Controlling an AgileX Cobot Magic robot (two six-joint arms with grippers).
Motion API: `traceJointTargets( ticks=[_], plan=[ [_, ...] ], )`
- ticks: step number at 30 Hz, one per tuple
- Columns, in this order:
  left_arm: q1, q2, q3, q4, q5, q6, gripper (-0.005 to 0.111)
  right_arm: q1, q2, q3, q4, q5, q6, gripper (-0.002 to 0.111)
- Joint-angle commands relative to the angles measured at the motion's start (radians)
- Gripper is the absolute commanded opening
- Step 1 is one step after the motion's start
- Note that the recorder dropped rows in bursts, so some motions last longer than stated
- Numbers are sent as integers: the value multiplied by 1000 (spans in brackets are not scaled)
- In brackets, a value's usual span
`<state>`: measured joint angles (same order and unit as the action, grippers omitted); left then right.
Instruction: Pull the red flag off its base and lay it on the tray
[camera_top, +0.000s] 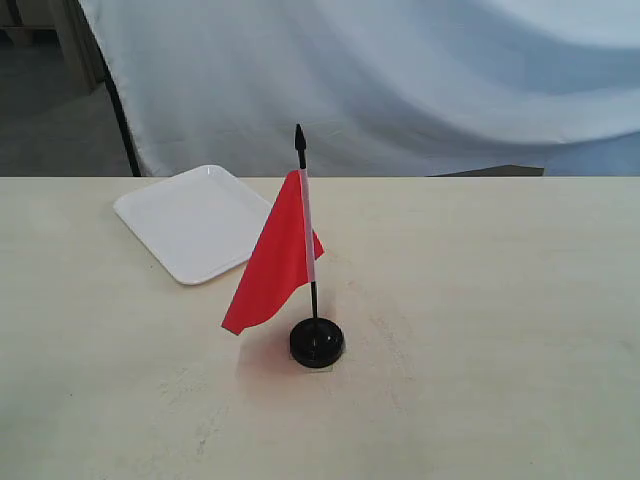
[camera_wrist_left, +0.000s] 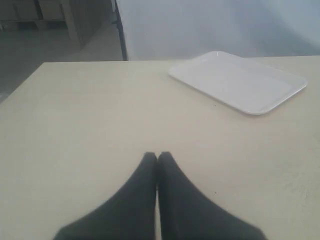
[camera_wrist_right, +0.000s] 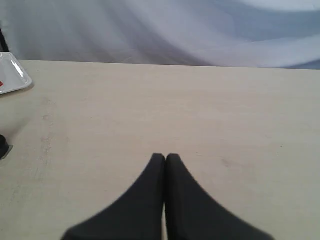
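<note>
Red flag is seen upright in ext. view, pole seated in base, approx. mid-counter, a bit nearer the front edge. Cloth is draped down toward the left-edge side of the pole. The tray is laid flat by the far edge, toward the far-left corner, apart from base. White backdrop is hung behind the counter.

Left wrist view: left gripper is held over bare counter, jaws pressed together, nothing gripped. Tray is seen ahead near the far edge.

Right wrist view: right gripper jaws likewise closed tip to tip, nothing gripped, bare counter below. Tray corner is caught at frame edge.
</note>
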<state>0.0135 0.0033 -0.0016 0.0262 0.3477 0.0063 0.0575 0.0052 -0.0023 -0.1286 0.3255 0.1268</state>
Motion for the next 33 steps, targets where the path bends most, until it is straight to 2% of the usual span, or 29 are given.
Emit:
traceJointTargets(
  ticks=[1, 17, 26, 33],
  plan=[
    [-2, -3, 2, 3, -5, -6, 0, 4, -5, 2, -7, -3, -1, 0],
    [-2, -3, 2, 3, -5, -6, 0, 4, -5, 2, -12, -34, -1, 0],
    [-2, -3, 2, 3, -5, -6, 0, 4, -5, 2, -12, -484, -1, 0],
    [-2, -3, 2, 3, -5, -6, 0, 4, -5, 2, -5, -674, 40, 0]
  ],
)
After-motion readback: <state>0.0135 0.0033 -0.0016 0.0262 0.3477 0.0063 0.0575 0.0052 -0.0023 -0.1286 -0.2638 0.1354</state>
